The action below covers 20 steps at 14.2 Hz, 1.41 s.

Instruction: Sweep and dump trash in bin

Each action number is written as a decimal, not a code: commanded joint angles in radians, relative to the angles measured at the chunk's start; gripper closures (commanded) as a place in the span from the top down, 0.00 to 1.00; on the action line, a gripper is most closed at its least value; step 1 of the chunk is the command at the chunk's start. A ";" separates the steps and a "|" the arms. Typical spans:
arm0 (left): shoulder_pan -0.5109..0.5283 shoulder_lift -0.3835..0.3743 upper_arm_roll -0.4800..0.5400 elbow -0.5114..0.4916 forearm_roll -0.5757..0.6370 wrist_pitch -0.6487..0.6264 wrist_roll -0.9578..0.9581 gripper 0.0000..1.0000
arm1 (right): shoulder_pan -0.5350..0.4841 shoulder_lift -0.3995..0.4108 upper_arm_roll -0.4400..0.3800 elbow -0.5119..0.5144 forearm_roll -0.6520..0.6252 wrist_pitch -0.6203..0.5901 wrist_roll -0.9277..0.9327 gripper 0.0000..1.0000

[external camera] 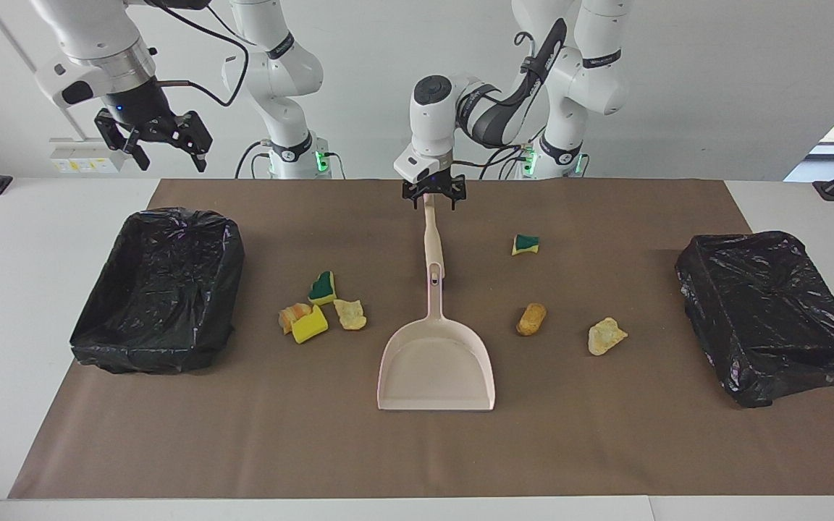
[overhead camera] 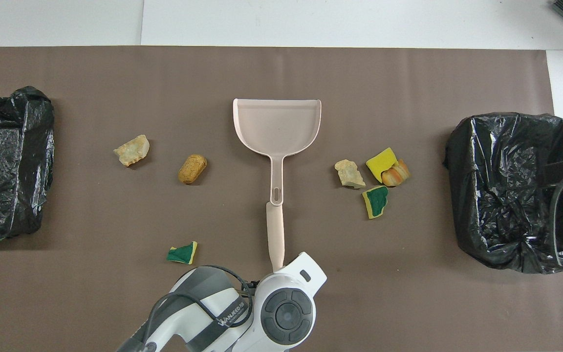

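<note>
Facing view: the left gripper [external camera: 434,200] straddles the beige dustpan [external camera: 437,370] handle's end, fingers apart, grip unclear. The right gripper [external camera: 163,148] waits open above a black-lined bin [external camera: 160,289].

Overhead view: 7 trash chunks [overhead camera: 192,168] flank the dustpan [overhead camera: 276,122].

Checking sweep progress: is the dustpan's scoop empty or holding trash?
Empty: the dustpan scoop shows only bare beige; the trash lies on the mat.
</note>
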 commanded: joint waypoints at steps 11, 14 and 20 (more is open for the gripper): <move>-0.011 -0.052 0.024 -0.010 0.000 -0.166 -0.011 0.00 | 0.079 -0.002 0.008 -0.017 -0.009 0.026 0.088 1.00; 0.059 -0.077 0.029 -0.015 0.003 -0.264 -0.014 0.00 | 0.121 0.059 0.016 0.019 0.012 0.032 0.195 1.00; 0.263 -0.074 0.029 0.031 0.120 -0.257 0.006 0.00 | 0.263 0.309 0.020 0.115 0.082 0.212 0.446 1.00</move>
